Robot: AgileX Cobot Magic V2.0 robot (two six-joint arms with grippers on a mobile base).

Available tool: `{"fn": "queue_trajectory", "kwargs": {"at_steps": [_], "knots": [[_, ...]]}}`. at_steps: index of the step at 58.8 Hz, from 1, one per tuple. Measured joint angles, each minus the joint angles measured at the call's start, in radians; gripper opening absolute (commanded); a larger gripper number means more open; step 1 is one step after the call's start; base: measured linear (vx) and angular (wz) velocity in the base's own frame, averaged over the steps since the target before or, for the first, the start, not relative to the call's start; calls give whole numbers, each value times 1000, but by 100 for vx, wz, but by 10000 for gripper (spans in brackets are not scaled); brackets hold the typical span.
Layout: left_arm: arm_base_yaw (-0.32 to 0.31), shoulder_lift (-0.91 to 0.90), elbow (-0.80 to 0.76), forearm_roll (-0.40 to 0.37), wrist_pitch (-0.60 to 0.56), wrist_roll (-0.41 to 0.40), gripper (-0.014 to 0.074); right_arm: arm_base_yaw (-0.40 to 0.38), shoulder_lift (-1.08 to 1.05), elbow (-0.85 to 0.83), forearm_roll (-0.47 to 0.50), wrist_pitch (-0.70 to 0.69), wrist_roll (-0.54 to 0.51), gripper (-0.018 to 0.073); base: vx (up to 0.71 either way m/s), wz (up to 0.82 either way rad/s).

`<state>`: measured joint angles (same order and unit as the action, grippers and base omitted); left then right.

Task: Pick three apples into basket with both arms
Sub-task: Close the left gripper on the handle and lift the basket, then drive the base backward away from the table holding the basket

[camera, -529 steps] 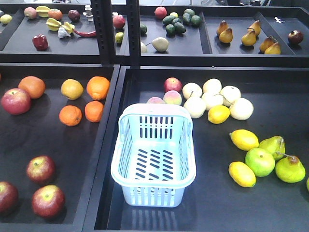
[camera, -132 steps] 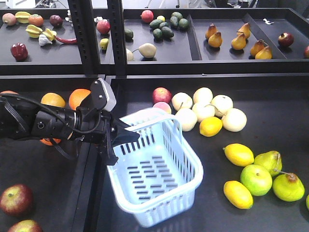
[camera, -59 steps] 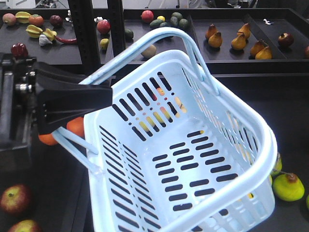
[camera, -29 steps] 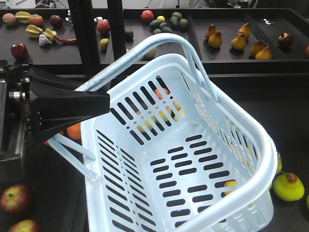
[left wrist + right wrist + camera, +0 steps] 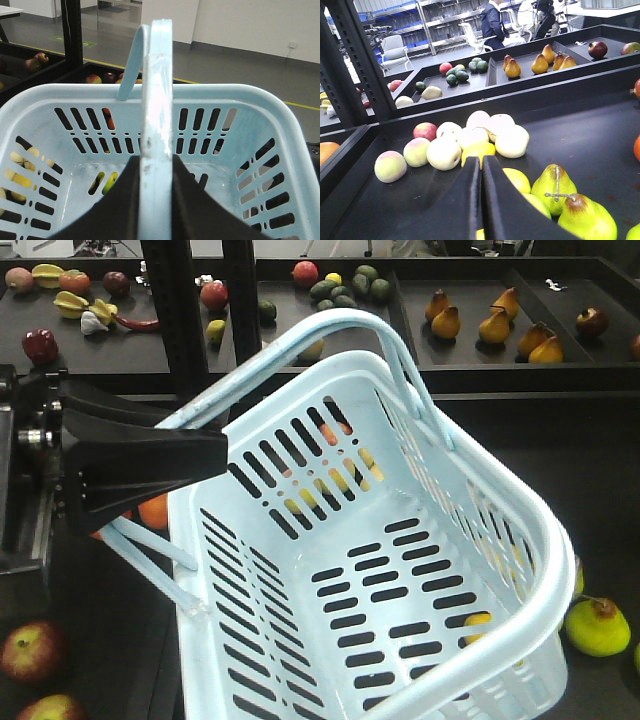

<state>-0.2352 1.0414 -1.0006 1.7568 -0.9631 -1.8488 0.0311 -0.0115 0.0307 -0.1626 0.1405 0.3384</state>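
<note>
Front-facing exterior view is mostly filled by the pale blue plastic rectangular basket [image 5: 552, 560], which hangs tilted from both of its smooth hoop handles [image 5: 300, 335]. Its glossy moulded walls and floor are cut with rows of short slots, and nothing lies inside; the yellow and red patches in the slots are fruit beneath it. The black left gripper [image 5: 156, 165] is clamped on those handles, with a matte finger on each side of the scuffed strap in the left wrist view. Down in the lower left, on the black tray [image 5: 110, 660], sits one round dark red apple with yellowish flecks [image 5: 27, 650], and the top of a second apple [image 5: 50, 708] shows at the frame edge; both are outside the basket. An orange [image 5: 152, 511] peeks from behind the gripper. The right gripper [image 5: 481, 165] hangs over another black tray, its two fingers pressed together on nothing, above a lemon [image 5: 478, 149], pale round fruits [image 5: 512, 141] and green-yellow pears [image 5: 553, 186].
</note>
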Motion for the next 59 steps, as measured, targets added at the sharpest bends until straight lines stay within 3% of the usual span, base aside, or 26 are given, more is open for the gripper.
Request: {"fn": "queue_trajectory", "kwargs": {"at_steps": [59], "knots": [[0,0,0,0,2,0,-6,0,0,0,0,0,0,-5,-2,4]]}}
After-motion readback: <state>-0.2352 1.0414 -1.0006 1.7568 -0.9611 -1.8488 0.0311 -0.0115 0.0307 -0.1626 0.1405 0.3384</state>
